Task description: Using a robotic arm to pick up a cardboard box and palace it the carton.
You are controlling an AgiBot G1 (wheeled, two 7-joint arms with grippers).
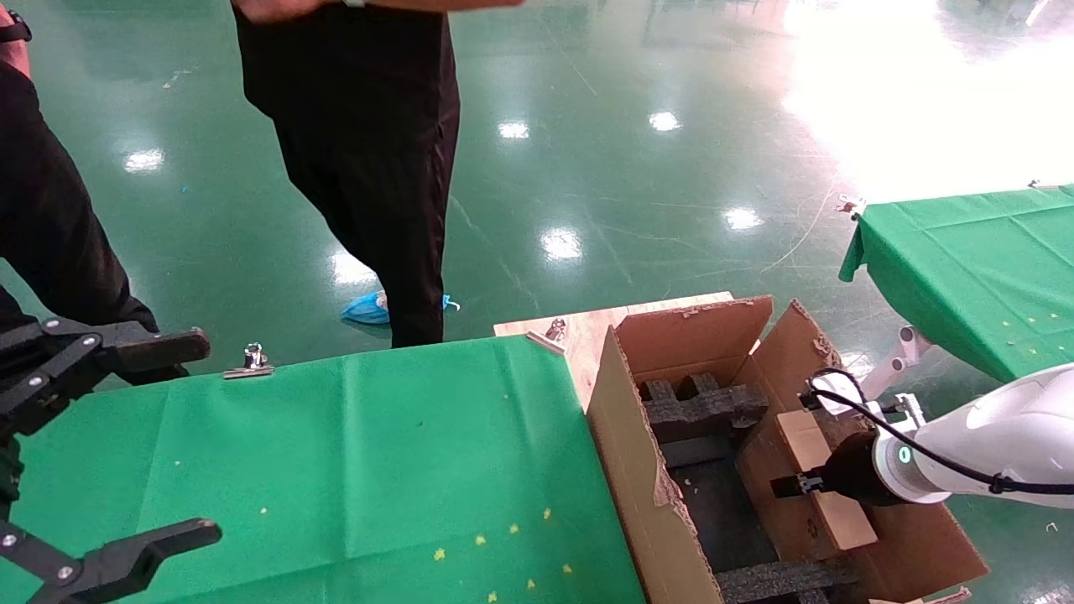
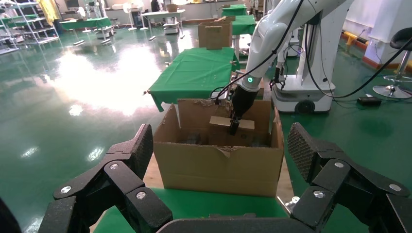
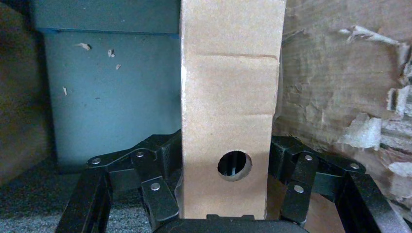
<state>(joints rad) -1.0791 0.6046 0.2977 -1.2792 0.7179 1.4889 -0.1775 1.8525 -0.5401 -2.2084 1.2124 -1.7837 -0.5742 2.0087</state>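
Green floor surrounds the carton (image 1: 621, 470). Inside it, against its right wall, the right gripper (image 1: 797, 485) clamps the cardboard box (image 1: 826, 470). Placing step: next, release between foam blocks (image 1: 705, 407). Left gripper (image 1: 126, 445) idles wide open beside the carton, over the table (image 1: 352, 453).

A: Is any lettering, label or number readable on the flat brown cardboard box (image 3: 231, 111) with the round hole?

B: None; its narrow side is plain.

A: And the large brown corrugated carton (image 2: 221, 160) with ragged flaps?

B: Bare cardboard, with no print or brand. A small dark mark sits on the box in the head view, too small to read.
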